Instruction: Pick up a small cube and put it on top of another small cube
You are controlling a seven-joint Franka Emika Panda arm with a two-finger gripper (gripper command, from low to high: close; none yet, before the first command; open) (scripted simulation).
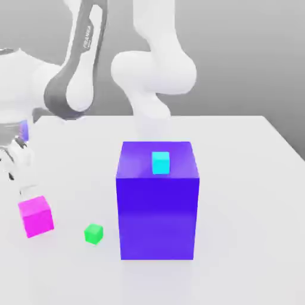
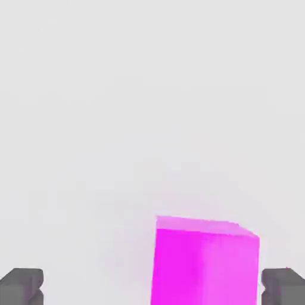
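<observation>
The small cube (image 1: 36, 215) is plain magenta and rests on the white table near the exterior view's left. My gripper (image 1: 24, 188) hangs just above it, slightly behind. In the hand view the magenta cube (image 2: 205, 265) lies between the two dark fingertips (image 2: 21, 287), much nearer one of them than the other. The gripper (image 2: 152, 287) is open, its jaws wide apart and touching nothing. A cyan cube (image 1: 160, 162) sits on top of the big blue-purple block (image 1: 158, 202).
A tiny green cube (image 1: 93, 233) lies on the table (image 1: 250, 179) between the magenta cube and the blue-purple block. The arm's white links rise behind the block. The table's far edge runs behind the arm's base.
</observation>
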